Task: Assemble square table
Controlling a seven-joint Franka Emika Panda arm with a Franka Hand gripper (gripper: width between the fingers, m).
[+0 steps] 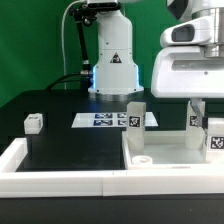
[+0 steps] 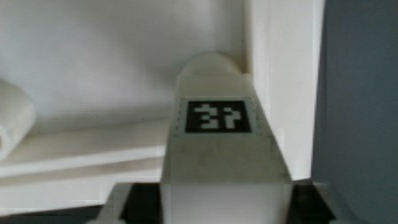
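Observation:
The square table's white slab [image 1: 165, 150] lies flat at the exterior view's right, inside the border wall. My gripper [image 1: 196, 118] hangs over its near right part. In the wrist view my gripper [image 2: 217, 206] is shut on a white table leg [image 2: 221, 150], which fills the gap between the dark fingers [image 2: 139, 206] and shows a black-and-white tag [image 2: 219, 117]. Another leg [image 1: 135, 114] stands upright at the slab's far left corner. A tagged leg [image 1: 213, 139] stands just behind and left of the gripper's fingers. A small leg [image 1: 33, 122] lies alone on the black table at the left.
The marker board [image 1: 103, 120] lies flat in front of the robot's base [image 1: 112, 70]. The low white border wall [image 1: 60, 178] runs along the front and up the left side. A small round boss [image 1: 143, 158] sits on the slab's near left corner.

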